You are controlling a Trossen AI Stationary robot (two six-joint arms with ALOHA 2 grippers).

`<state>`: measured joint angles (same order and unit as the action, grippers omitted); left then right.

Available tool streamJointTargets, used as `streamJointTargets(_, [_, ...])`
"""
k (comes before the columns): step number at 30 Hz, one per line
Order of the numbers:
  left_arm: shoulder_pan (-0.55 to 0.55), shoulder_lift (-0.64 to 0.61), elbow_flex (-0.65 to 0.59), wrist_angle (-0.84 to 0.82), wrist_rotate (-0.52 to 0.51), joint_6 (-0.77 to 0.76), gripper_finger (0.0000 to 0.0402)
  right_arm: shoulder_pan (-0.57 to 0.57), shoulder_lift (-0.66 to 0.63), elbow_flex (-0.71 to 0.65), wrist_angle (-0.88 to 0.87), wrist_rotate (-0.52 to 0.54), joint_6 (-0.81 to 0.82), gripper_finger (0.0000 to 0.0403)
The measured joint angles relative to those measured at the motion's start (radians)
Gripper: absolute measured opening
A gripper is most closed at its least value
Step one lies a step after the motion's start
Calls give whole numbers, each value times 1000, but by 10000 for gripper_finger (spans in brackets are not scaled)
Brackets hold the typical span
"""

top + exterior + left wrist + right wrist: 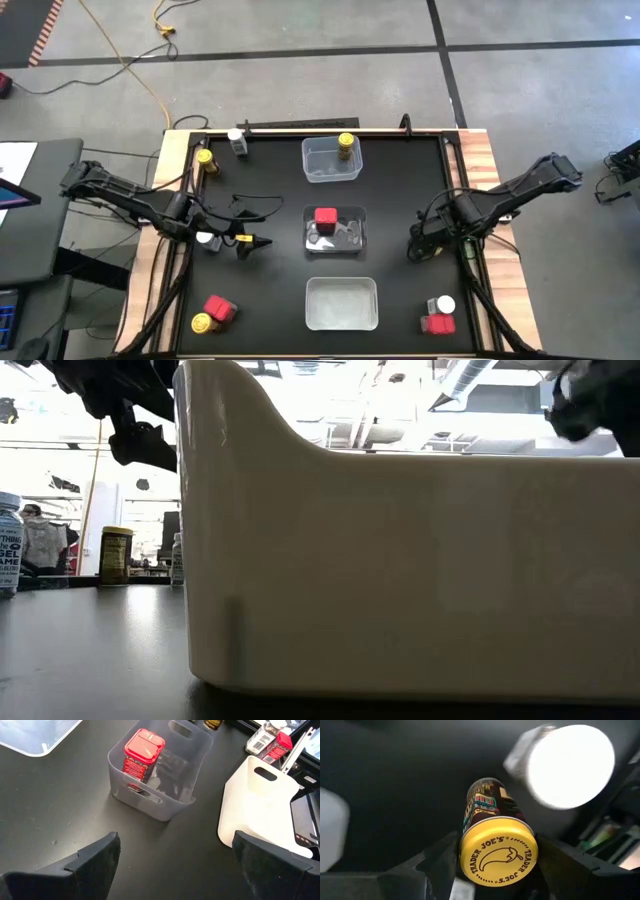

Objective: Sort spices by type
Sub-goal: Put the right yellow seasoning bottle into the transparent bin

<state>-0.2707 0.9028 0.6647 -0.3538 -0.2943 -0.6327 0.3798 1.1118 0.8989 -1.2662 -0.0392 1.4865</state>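
Closed on the yellow-capped jar (497, 852) just under its cap, the right tool (420, 250), with a dark finger pressed to each side. To judge by the right wrist view, a real hold rather than a near miss. Poised over the desk (270, 290) on the right arm's side, between the middle tub (350, 243) and the desk's right edge. Long axis of the jar in line with the tool, cap toward the wrist, body pointing away toward the black surface. Roughly upright, then, with a slight tilt.

Wide open and empty, the left tool (255, 243), just to the other side of the middle tub, with the red tin (142, 755) in that tub straight ahead of its fingers.

Likely home for the held jar: the far tub (318, 172), already holding a second yellow-capped jar (346, 146). From the right tool, up and to the left in the high view, past the far corner of the middle tub. Both tools about equally near to it, but only the right one loaded, so probably the right arm's job. Worth carrying high enough to clear the tub wall, then lowering cap-up beside the jar inside.

Waiting near the right front corner: a white-capped jar (443, 305) just beside a second red tin (437, 323). Nothing yet in the near tub (312, 318).
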Motion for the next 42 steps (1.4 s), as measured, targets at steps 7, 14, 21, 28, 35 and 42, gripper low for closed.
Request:
streamJointTargets(7, [0,0,0,0,0,0,369,13,2,187,-65,0,-42,280])
streamJointTargets(14, [0,0,0,2,0,-15,369,-17,2,367,-158,122,-133,280])
streamJointTargets(21, [0,0,0,3,0,-24,369,-203,1,466,-123,199,-401,280])
streamJointTargets(28, [0,0,0,4,0,-25,368,-486,11,472,6,92,-754,280])
streamJointTargets(35, [0,0,0,3,0,-26,368,-595,34,472,-39,55,-854,280])
streamJointTargets(42, [0,0,0,0,-8,-26,368,-653,74,471,-24,74,-933,281])
